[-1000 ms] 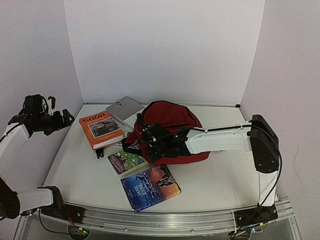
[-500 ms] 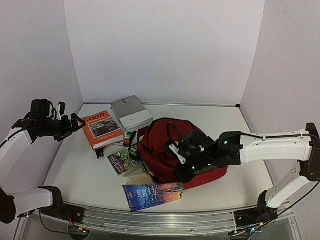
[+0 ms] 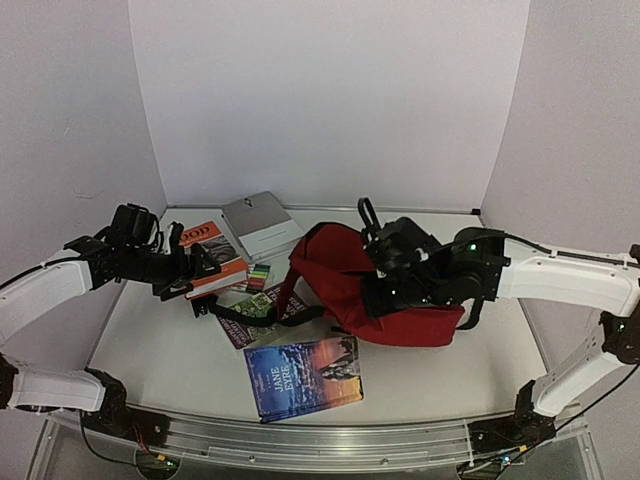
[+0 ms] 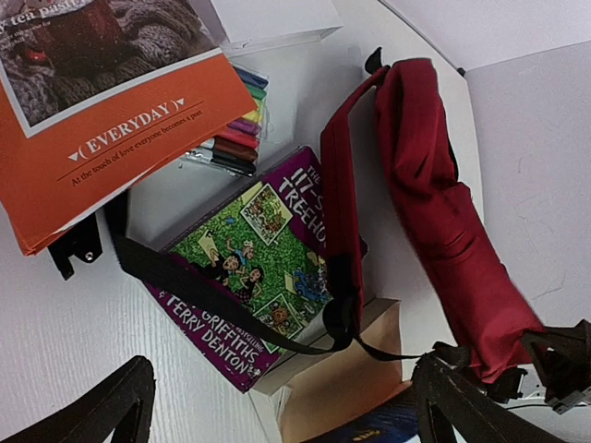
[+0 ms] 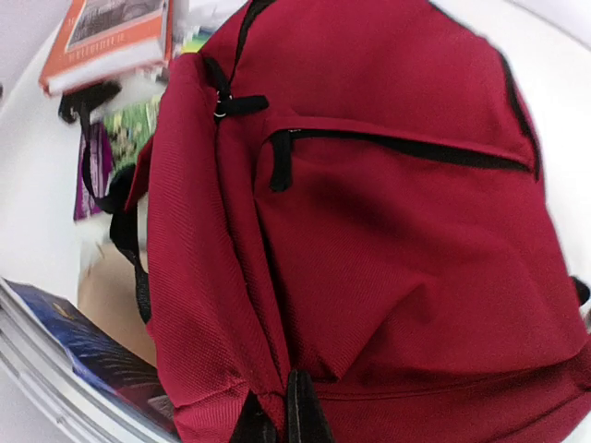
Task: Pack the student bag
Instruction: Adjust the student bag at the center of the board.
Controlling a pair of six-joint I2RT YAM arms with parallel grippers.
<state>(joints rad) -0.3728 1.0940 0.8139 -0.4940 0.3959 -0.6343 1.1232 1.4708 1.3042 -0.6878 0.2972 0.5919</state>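
Note:
The student bag [image 3: 340,285], a red backpack with black zippers, lies right of centre with its front pocket [image 5: 397,212] zipped shut. A black strap [image 4: 199,291] trails left from it across a purple and green Treehouse book [image 4: 249,263]. My right gripper [image 5: 282,415] is shut on a fold of the bag's red fabric, and in the top view this gripper [image 3: 382,278] sits over the bag. My left gripper [image 3: 205,268] hovers open over the edge of the orange book [image 3: 212,250]. Its dark fingers [image 4: 106,411] frame the strap and the tan inside of the Jane Eyre book [image 4: 346,383], touching nothing.
A grey book [image 3: 262,227] lies at the back. Coloured markers [image 4: 235,138] lie between the orange book [image 4: 111,111] and the Treehouse book [image 3: 252,318]. A blue Jane Eyre book [image 3: 303,375] lies near the front edge. Walls close in on three sides.
My right gripper has dragged the bag right, its strap now trailing left. The Jane Eyre book tilted up, and its cover is still raised. My left arm swung from the left wall to the orange book.

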